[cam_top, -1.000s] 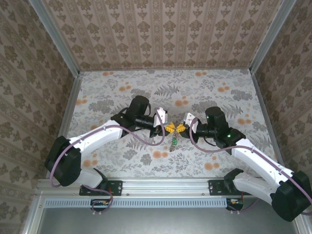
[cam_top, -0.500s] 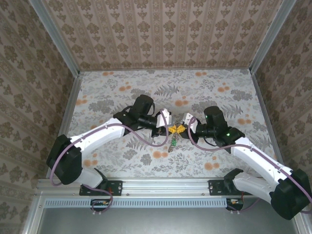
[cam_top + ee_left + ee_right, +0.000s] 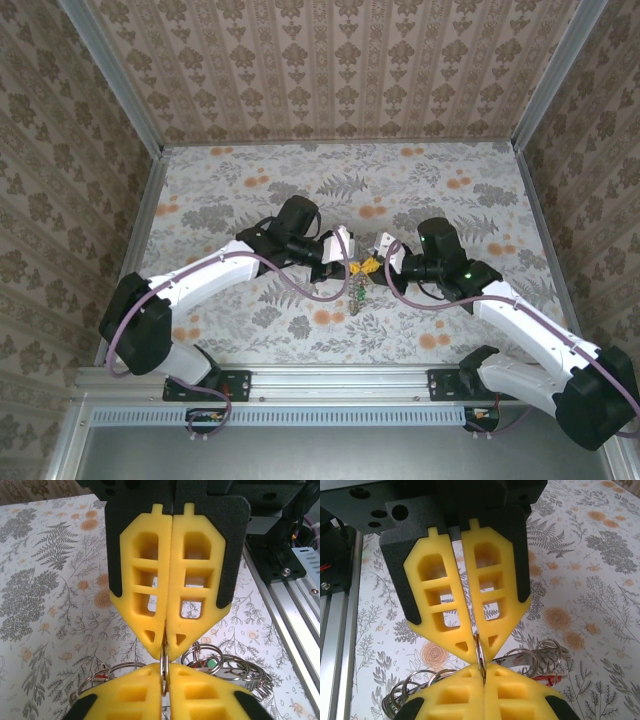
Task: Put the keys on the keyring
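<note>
Keyring [image 3: 164, 666]: thin metal ring, seen edge-on, over mid-table [image 3: 220, 190], pinched from two sides. Left gripper [image 3: 165, 682] has its jaws clamped on one edge. Right gripper [image 3: 165, 647] has its jaws clamped on the opposite edge, tip to tip. Keys [image 3: 356, 293], with red and green tags, bunch below with loose rings [image 3: 415, 682].

I see yellow fingers on black mounts on both the left gripper [image 3: 164, 672] and the right gripper [image 3: 482, 676]. My arms [image 3: 200, 273] are white with black joints and purple cables [image 3: 297, 290]. The keyring [image 3: 164, 659] is silver, and the keys [image 3: 212, 664] show green and red. The tablecloth [image 3: 250, 180] is white with grey ferns and orange blooms. The walls [image 3: 330, 70] have brown damask stripes.
</note>
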Robot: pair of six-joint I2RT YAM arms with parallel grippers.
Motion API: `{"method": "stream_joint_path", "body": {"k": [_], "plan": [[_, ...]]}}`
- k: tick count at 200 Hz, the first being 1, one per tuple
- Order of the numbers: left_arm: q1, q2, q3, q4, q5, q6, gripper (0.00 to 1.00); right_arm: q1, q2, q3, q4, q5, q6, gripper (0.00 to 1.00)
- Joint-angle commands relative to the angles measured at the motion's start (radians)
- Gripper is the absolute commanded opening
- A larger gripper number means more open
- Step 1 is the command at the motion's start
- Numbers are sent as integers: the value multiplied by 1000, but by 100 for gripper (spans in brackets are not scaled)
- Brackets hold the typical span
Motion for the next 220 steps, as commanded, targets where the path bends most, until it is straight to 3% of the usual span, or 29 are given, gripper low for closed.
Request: {"method": "stream_joint_path", "body": {"k": [1,151,203,220], "plan": [[-10,4,37,-27,11,18,14,3,-6,39,11,-5,-10,0],[-10,-27,-5,25,-22,5,18,3,13,44,9,-8,-13,0],[-11,-21,5,10,-18,14,0,3,12,44,4,-1,-11,0],[-11,-25,4,14,-19,8,0,3,15,41,-7,13,-19,0]]}}
